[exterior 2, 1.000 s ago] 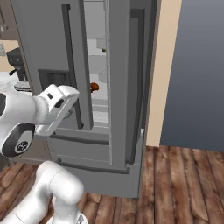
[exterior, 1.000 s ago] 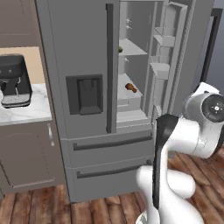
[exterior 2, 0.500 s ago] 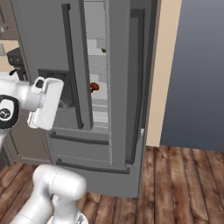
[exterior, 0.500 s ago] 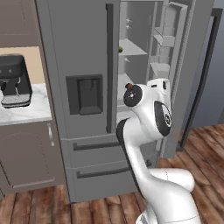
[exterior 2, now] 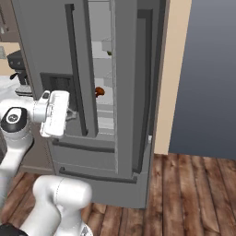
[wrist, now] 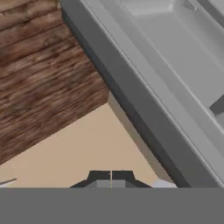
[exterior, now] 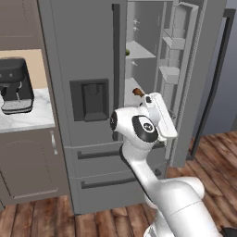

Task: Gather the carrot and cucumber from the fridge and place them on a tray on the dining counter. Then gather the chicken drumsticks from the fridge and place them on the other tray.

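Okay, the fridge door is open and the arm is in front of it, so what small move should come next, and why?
Probably open the gripper and turn the hand toward the fridge shelves: its fingertips are shut, holding nothing, and the hand view faces the floor and door, while a drumstick waits on a shelf.

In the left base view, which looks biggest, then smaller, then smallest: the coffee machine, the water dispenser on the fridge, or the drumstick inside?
1. Water dispenser and coffee machine: they look about alike, so no ranking between them.
2. Drumstick: clearly smallest, though it sits farther back.

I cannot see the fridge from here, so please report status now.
Gripper shut, holding nothing, in front of the open fridge. Chicken drumstick on a shelf inside, untouched. Nothing between them.
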Tool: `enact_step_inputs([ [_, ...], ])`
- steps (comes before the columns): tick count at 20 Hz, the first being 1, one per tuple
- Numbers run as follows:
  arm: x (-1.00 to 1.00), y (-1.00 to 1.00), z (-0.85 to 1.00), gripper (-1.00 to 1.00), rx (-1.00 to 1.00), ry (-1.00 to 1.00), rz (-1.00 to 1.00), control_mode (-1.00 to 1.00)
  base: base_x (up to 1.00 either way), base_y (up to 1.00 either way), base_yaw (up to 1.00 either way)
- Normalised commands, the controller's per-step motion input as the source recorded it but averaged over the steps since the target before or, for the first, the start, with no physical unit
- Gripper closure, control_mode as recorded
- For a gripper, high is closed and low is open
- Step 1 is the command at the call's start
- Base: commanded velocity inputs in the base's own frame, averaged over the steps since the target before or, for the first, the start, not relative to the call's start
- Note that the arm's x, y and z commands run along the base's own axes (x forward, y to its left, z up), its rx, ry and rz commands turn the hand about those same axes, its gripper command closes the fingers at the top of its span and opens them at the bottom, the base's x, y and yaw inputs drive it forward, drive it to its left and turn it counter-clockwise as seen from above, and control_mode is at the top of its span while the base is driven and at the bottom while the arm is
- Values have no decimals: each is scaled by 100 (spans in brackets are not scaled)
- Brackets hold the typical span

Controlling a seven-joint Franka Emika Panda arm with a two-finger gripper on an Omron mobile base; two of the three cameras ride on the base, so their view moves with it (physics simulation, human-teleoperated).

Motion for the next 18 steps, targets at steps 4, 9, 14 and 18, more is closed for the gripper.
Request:
enact_step_inputs([
  [4,24,-4,-29,100,-14,22,-14,-100,0,0,0],
  [9,31,-4,-9,100,-2,15,-7,-100,0,0,0],
  [14,40,-3,-13,100,0,10,-6,-100,0,0,0],
  [18,40,-17,-16,100,0,3,-2,-100,0,0,0],
])
